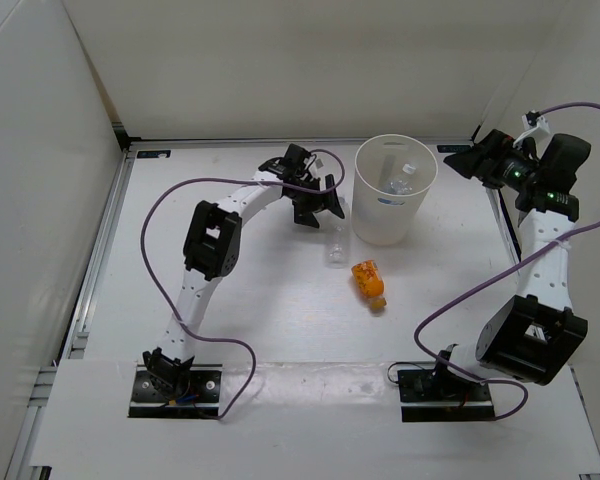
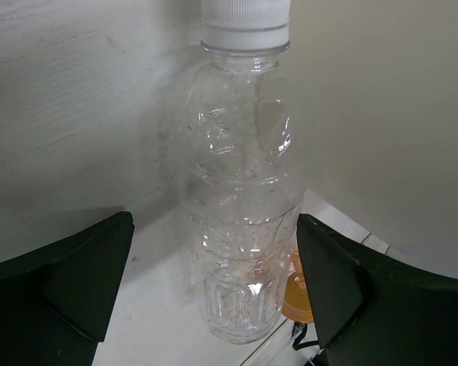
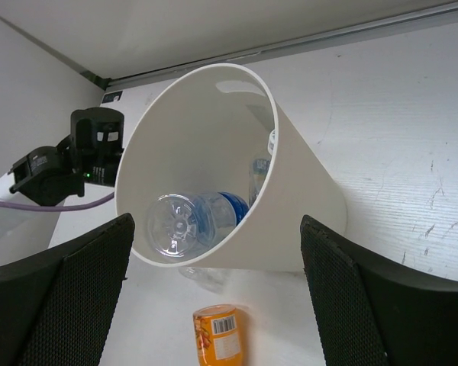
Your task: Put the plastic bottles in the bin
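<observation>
The white bin (image 1: pixel 395 232) stands upright at the back centre. In the right wrist view the bin (image 3: pixel 305 198) holds a clear bottle with a blue label (image 3: pixel 195 221) and one with a white-blue label (image 3: pixel 261 171). A plain clear bottle (image 1: pixel 337 247) lies on the table left of the bin. An orange bottle (image 1: pixel 370 283) lies in front of the bin. My left gripper (image 1: pixel 320 212) is open just behind the plain bottle. In the left wrist view the plain bottle (image 2: pixel 244 206) lies between the spread fingers, untouched. My right gripper (image 1: pixel 456 160) is open and empty beside the bin's right rim.
White walls close in the table at the back and both sides. A metal rail (image 1: pixel 95 260) runs along the left edge. The orange bottle (image 3: pixel 217 335) and the plain bottle (image 3: pixel 210 276) lie close together near the bin.
</observation>
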`<state>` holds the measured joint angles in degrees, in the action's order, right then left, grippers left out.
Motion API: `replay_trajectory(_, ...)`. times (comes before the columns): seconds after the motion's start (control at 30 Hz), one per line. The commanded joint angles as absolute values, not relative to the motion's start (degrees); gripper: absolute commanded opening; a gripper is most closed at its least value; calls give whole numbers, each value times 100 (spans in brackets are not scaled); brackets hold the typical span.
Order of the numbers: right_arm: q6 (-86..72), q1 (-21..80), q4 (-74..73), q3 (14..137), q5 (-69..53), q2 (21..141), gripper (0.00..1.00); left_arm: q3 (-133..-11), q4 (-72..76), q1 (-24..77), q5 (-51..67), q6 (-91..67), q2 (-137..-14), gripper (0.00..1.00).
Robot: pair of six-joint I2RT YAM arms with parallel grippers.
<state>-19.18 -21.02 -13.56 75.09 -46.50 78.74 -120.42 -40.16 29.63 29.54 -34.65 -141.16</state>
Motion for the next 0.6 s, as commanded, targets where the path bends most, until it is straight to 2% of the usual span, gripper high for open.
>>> replay_trajectory(0.0,-1793,-2127,-1379,7532,-4667,7778,90,-12418,-4271,3006,3050,-3419,-14071,97)
replay_trajectory(0.23,-1723,-2153,-1476,7515,-4632,7743,90,-13147,-4614,3164,3278,-3428,-14615,96)
replay_trajectory(0.4,-1679,-2180,-1485,7506,-4606,7752,90,-13210,-4492,3155,3418,-3551,-14695,94)
replay_trajectory(0.57,-1679,-2206,-1503,7523,-4597,7743,90,-13228,-4307,3173,3665,-3718,-14783,79)
